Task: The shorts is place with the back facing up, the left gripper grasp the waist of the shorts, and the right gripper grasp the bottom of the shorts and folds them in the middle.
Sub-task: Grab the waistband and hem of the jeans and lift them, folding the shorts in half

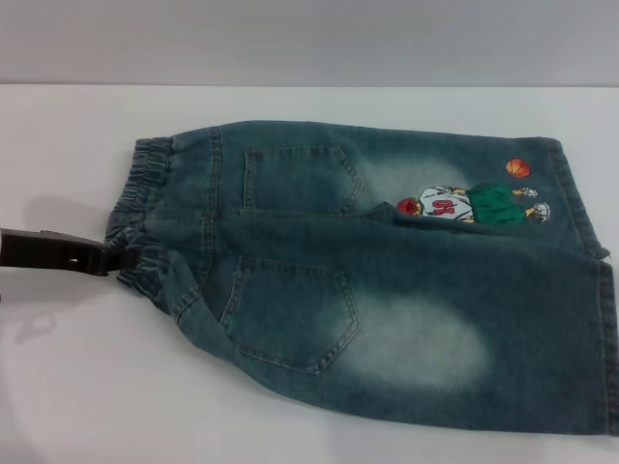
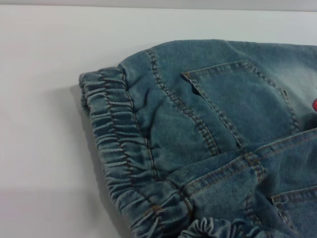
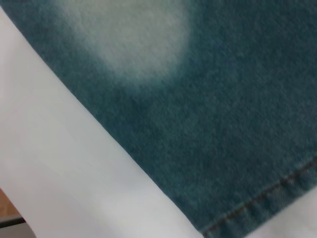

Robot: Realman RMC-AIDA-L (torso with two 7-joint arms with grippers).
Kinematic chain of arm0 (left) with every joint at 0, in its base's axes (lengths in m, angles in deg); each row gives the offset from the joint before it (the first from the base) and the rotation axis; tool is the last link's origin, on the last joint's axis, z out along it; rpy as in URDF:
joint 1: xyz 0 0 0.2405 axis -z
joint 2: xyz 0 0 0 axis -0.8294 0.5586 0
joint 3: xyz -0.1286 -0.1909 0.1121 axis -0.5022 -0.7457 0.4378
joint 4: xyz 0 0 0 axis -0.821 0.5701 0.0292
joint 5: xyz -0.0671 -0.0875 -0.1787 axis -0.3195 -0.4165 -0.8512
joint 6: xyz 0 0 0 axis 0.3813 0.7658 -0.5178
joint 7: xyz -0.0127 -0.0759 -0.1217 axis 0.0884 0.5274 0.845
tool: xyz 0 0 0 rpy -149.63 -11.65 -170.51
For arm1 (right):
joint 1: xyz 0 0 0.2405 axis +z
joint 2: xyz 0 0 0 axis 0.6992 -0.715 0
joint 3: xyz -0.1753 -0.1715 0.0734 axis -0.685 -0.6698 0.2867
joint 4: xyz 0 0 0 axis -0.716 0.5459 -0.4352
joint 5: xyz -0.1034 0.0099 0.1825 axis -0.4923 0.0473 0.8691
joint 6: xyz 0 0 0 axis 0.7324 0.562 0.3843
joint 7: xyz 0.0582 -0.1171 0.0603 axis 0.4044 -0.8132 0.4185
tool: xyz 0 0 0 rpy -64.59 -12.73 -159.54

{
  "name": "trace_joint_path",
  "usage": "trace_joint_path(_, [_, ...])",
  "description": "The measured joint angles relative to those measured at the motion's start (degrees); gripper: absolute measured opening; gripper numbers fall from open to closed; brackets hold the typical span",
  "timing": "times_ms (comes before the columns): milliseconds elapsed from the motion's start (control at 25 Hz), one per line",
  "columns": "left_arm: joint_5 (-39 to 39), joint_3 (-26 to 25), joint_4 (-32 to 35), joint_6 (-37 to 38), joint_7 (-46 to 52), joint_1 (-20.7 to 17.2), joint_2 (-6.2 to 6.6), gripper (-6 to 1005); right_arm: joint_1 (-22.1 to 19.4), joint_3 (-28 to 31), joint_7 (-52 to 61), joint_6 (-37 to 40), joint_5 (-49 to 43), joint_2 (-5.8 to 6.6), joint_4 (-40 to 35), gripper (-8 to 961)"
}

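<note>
The shorts (image 1: pixel 387 280) are lying back side up on a white table (image 1: pixel 68 387), with a plain pale wall running behind. The cartoon player (image 1: pixel 469 205) printed on the far leg is wearing a shirt numbered 04. The waist of the shorts (image 1: pixel 143 217) is pointing left, the bottom of the shorts (image 3: pixel 267 201) right. The left gripper (image 1: pixel 116 259) is reaching in from the left, its tips meeting the waistband's near end; it is gripping the fabric.
</note>
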Motion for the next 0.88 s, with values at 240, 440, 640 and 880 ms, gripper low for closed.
trace_joint_path(240, [0.0, 0.0, 0.0, 0.1, 0.02, -0.01, -0.07, 45, 0.54, -0.72, 0.0, -0.01, -0.09, -0.61, 0.0, 493])
trace_joint_path(440, [0.0, 0.0, 0.0, 0.15, 0.02, -0.02, -0.07, 45, 0.66, -1.5, 0.03, -0.01, -0.02, -0.74, -0.01, 491])
trace_joint_path(640, [0.0, 0.0, 0.0, 0.21, 0.02, -0.11, -0.07, 45, 0.83, -2.4, 0.27, 0.01, 0.12, -0.83, 0.56, 492])
trace_joint_path(880, [0.0, 0.03, 0.0, 0.27, 0.0, -0.07, 0.01, 45, 1.26, -2.9, 0.38, -0.05, 0.16, -0.95, 1.72, 493])
